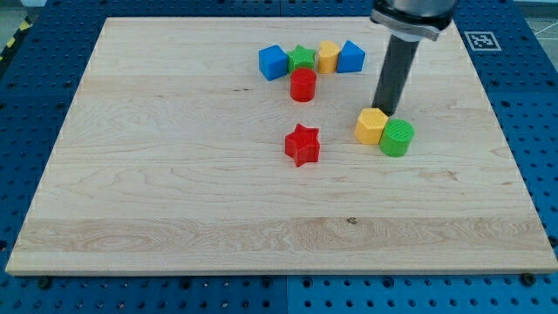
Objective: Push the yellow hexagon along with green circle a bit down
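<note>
A: Where are the task's blocks found?
B: The yellow hexagon (371, 126) is seen in the right half of the worktop (174, 209), about midway between the top and bottom edges. The green circle (398, 138) is pressed against its right side, slightly nearer the bottom edge.

A: And the tool?
B: No jaws are carried, so nothing can be spread or pinched; only a dark rod is present. My tip (384, 112) is set down just above the pair, at the seam between them, on the top-edge side.

A: How much room is left for moving?
B: A broad stretch of bare wood is left between the pair and the bottom edge. A narrower strip separates the green circle from the right edge.

A: What else is noted?
B: A red star (302, 145) lies to the left of the hexagon, apart from it. Near the top edge a row is formed by a blue cube (273, 62), a green block (302, 58), a yellow block (328, 57) and a blue block (350, 57), with a red cylinder (302, 85) just below the row. No containers are seen.
</note>
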Available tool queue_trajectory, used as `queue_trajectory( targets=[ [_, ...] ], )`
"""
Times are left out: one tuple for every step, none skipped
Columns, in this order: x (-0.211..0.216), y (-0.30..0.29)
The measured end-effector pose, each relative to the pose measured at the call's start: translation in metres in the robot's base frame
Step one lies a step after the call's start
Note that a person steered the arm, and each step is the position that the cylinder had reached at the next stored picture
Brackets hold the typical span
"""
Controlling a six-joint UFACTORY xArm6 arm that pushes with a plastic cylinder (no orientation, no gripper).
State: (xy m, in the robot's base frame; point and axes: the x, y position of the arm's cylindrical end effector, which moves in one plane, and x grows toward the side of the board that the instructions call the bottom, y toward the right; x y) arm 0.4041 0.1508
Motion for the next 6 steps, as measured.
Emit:
queue_trajectory(
  targets=[
    [0.003, 0.014],
    [-0.001, 0.017],
    [-0.035, 0.002],
    [-0.037, -0.035],
    [-0.033, -0.043],
    [0.0, -0.044]
  ],
)
